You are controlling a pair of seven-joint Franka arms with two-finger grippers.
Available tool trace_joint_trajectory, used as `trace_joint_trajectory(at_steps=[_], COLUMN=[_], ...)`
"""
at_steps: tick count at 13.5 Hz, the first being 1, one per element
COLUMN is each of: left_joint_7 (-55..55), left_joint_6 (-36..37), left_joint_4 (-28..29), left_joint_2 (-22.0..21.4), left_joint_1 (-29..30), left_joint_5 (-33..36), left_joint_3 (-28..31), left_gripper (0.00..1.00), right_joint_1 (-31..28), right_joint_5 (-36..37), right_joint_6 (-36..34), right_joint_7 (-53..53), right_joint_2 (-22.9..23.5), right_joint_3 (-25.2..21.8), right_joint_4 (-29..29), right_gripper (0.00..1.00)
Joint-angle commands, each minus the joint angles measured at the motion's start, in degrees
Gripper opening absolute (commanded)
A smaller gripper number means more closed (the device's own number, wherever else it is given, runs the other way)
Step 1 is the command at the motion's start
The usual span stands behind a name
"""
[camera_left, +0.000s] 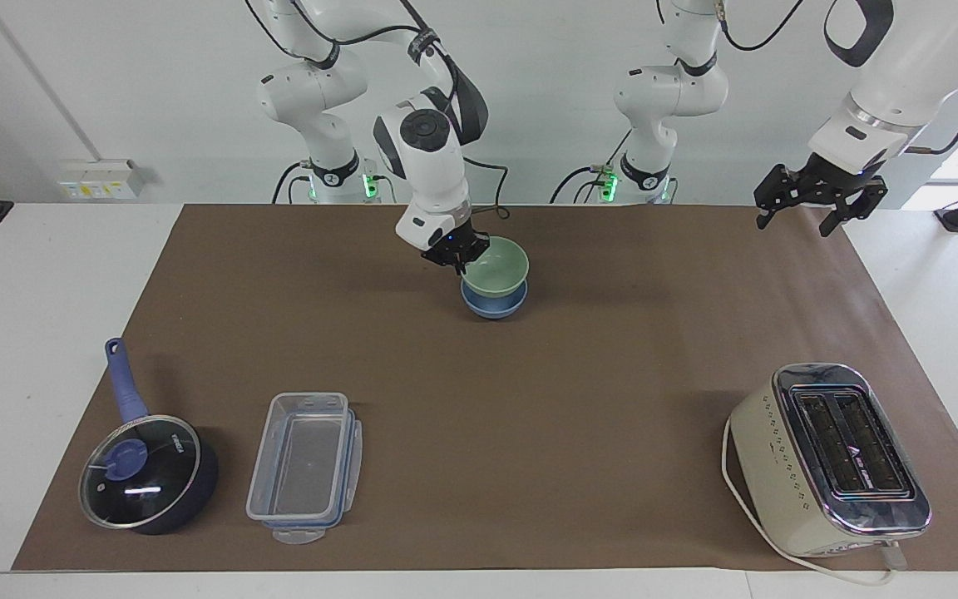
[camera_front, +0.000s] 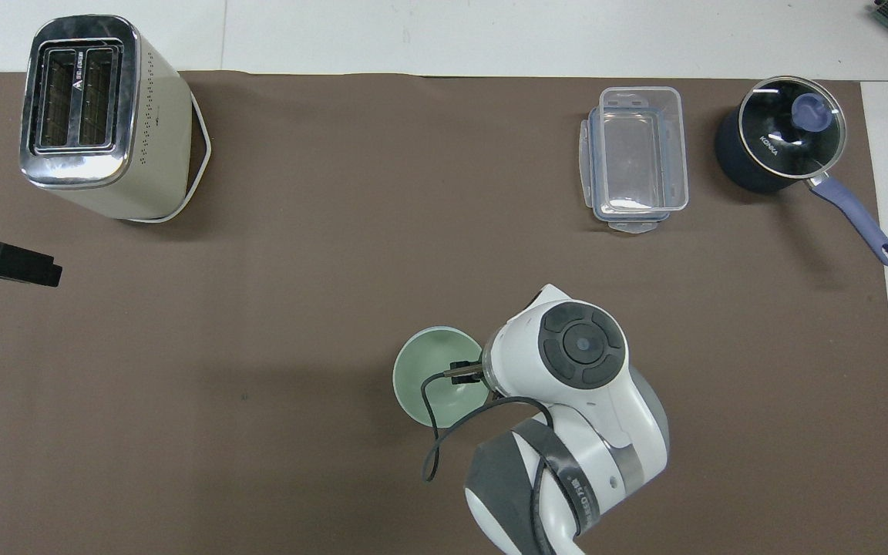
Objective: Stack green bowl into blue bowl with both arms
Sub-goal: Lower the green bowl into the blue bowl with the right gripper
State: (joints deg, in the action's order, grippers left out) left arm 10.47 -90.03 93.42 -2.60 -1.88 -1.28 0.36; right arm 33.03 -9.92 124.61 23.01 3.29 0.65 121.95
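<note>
The green bowl (camera_left: 497,268) is held just over the blue bowl (camera_left: 491,307) near the robots' edge of the brown mat, its rim standing above the blue rim. My right gripper (camera_left: 462,254) is shut on the green bowl's rim on the side toward the right arm's end of the table. In the overhead view the green bowl (camera_front: 428,374) covers the blue bowl, and the right wrist hides that gripper's fingers. My left gripper (camera_left: 816,206) is open and empty, up in the air over the mat's edge at the left arm's end; it also shows in the overhead view (camera_front: 8,262).
A cream toaster (camera_left: 828,457) stands farther from the robots at the left arm's end. A clear lidded plastic container (camera_left: 306,466) and a dark blue saucepan with a glass lid (camera_left: 146,470) stand farther out at the right arm's end.
</note>
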Motion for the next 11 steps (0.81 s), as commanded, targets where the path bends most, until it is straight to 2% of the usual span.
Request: trace_joint_trajectory(at_steps=[1,7,11], left_joint_7=[0.17,0.17,0.26], left_joint_6=[0.47,0.47,0.47], left_joint_4=[0.54,0.54,0.54], left_joint_2=[-0.74,-0.74,-0.74], left_joint_1=[0.04,0.04,0.04], left_joint_5=[0.93,0.93,0.93], left_joint_3=[-0.19,-0.27,-0.27], left_gripper=[1.00,1.00,1.00], right_joint_1=[-0.16,-0.33,-0.16], right_joint_5=[-1.42,-1.42,-1.42], right_joint_6=[1.33,5.11,8.19], right_joint_7=[-0.60,-2.35,-2.36], right_joint_2=[-0.39,0.31,2.59], right_joint_3=[0.15,0.06,0.15], right_joint_4=[1.45,2.50,2.59], right_gripper=[0.00,0.00,0.00])
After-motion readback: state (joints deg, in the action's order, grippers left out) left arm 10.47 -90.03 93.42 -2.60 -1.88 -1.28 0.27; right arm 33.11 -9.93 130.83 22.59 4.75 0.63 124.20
